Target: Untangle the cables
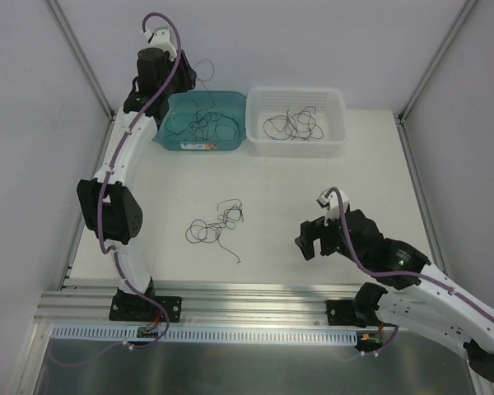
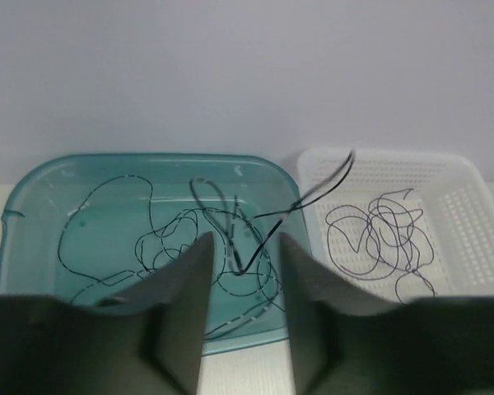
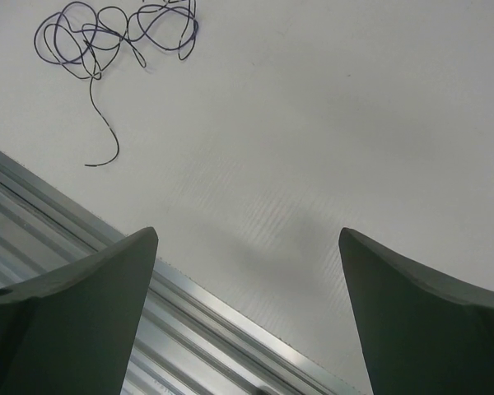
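Observation:
Thin dark cables lie in three places: a loose tangle (image 1: 204, 123) in the teal bin (image 1: 199, 148), a tangle (image 1: 295, 125) in the white basket (image 1: 296, 92), and a small tangle (image 1: 216, 224) on the table. My left gripper (image 1: 185, 81) hovers at the teal bin's back left corner. In the left wrist view it (image 2: 243, 239) is open, above the bin's cables (image 2: 173, 239). One cable (image 2: 313, 193) runs from the gap up toward the basket (image 2: 469, 214). My right gripper (image 1: 311, 245) is open and empty (image 3: 247, 234) over the table, right of the small tangle (image 3: 115, 29).
An aluminium rail (image 1: 247, 296) runs along the table's front edge and shows under the right gripper (image 3: 66, 222). Frame posts stand at the back corners. The left arm's elbow (image 1: 111, 210) hangs over the table's left side.

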Action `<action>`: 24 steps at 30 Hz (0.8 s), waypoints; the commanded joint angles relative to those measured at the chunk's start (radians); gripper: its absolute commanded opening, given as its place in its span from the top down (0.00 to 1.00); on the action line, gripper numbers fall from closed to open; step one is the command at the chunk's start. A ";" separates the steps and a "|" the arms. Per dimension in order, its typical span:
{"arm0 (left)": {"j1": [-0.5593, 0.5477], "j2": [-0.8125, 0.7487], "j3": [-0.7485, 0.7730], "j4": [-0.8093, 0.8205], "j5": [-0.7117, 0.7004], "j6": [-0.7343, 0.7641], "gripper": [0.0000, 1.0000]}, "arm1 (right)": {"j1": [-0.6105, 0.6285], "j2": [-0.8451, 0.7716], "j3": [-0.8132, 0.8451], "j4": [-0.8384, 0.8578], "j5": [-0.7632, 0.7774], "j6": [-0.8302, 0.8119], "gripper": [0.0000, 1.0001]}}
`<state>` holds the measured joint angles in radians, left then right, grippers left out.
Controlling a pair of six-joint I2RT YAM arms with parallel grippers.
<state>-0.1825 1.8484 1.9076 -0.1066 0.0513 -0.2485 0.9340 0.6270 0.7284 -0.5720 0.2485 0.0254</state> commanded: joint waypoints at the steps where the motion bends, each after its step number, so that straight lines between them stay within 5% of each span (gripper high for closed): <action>1: 0.031 0.103 0.077 0.010 0.027 0.034 0.57 | 0.005 0.026 -0.006 0.037 0.012 0.004 0.03; 2: 0.040 0.130 0.076 0.010 0.022 0.034 0.32 | 0.006 0.046 -0.006 0.049 0.005 0.004 0.03; 6: 0.048 0.095 -0.048 0.008 0.027 0.023 0.09 | 0.006 0.099 -0.012 0.093 -0.018 0.007 0.03; 10: 0.048 -0.019 -0.204 0.008 0.036 0.000 0.01 | 0.005 0.163 -0.004 0.145 -0.043 0.018 0.03; 24: -0.035 -0.580 -1.027 -0.005 0.154 -0.255 0.02 | 0.003 0.488 0.095 0.319 -0.173 0.136 0.04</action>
<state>-0.1780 1.3464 0.9924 -0.1108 0.1566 -0.4252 0.9340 1.0779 0.7635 -0.3553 0.1417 0.1017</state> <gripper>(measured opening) 0.986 0.981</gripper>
